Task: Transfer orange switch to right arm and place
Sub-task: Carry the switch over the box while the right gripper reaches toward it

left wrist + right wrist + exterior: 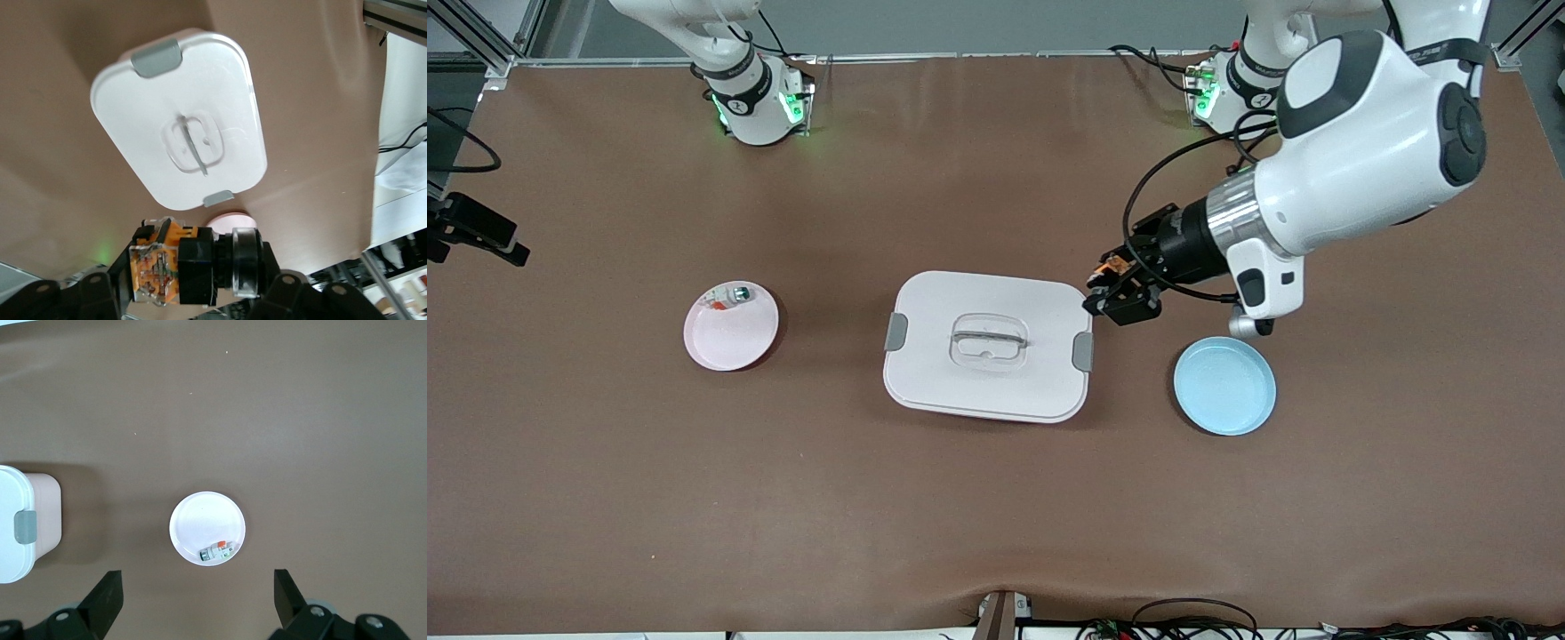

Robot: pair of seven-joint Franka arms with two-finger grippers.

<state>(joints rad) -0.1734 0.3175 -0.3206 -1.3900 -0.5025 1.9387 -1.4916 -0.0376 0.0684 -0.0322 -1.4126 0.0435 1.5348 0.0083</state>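
My left gripper (pixel 1116 289) is shut on the orange switch (pixel 1112 264) and holds it in the air just off the corner of the white lidded box (pixel 943 302), at the left arm's end of the box. In the left wrist view the switch (pixel 180 263) lies sideways between the fingers, showing an orange-and-clear body, a black collar and a silver ring. My right gripper (pixel 197 587) is open and empty, high over the table beside the pink plate (pixel 200 517). It is partly in the front view, at the far left edge.
The pink plate (pixel 729 342), toward the right arm's end, holds a small white piece with a silver-green button (pixel 729 296). A blue plate (pixel 1224 385) lies toward the left arm's end, below my left wrist. The box has grey latches and a clear handle.
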